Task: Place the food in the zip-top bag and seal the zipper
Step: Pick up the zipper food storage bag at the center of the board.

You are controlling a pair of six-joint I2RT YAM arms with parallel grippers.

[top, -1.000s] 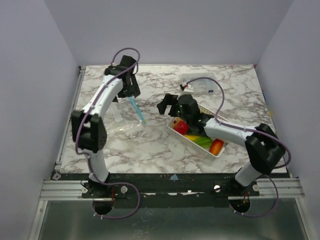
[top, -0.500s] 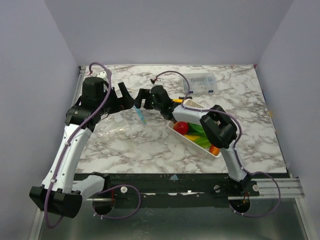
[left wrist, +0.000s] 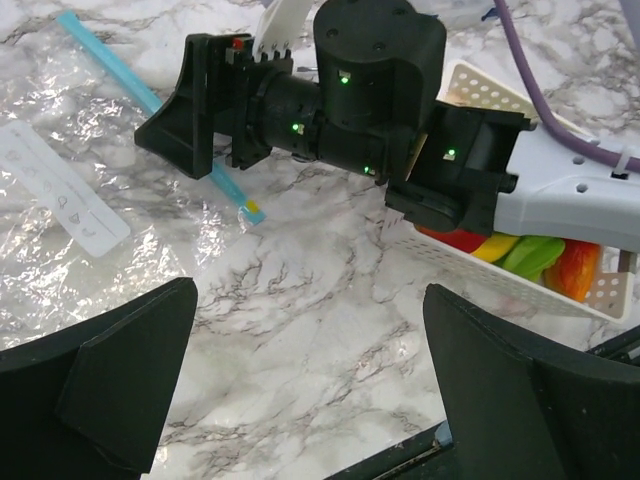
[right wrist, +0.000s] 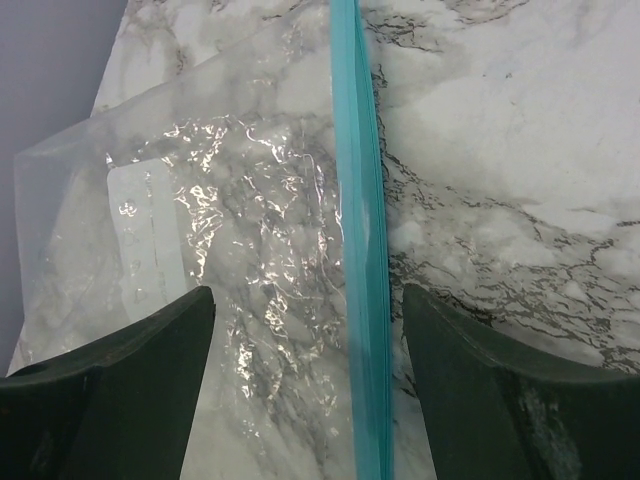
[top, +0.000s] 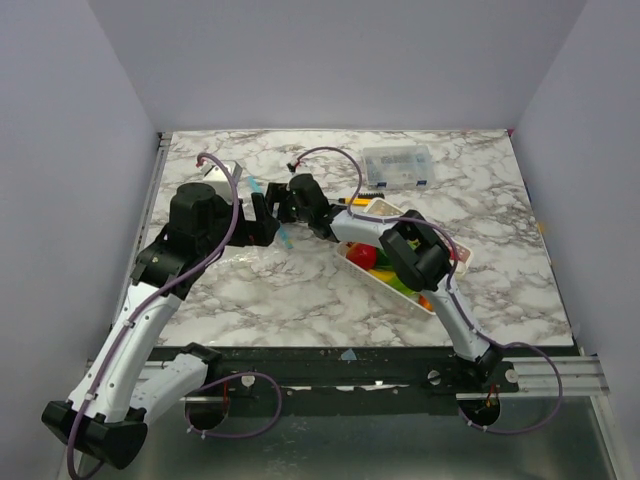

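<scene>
The left gripper is hanging over the marble table on the left side. Its two fingers are standing very far apart. Only bare table is showing between them, so it is holding nothing. Just past it, the zip-top bag is lying flat and crinkly on the table. It is see-through and empty, and a white label is showing on it. The light-blue zipper is running along the bag's right edge like a straight stripe. The right gripper is reaching in from the right and pointing at the left one, which is much higher up. It is hovering right over the zipper with its fingers apart. One finger is sitting over the clear plastic and the other over bare marble. The blue strip is passing between them, and neither finger is pinching it. It is hard to tell whether the fingers are touching the bag at all. Farther right, the white basket is sitting on the table, and the right arm is crossing over it. All the food is lying inside the basket, in red, yellow, green and orange pieces. A small clear box is sitting at the far side of the table, well apart from the bag.
</scene>
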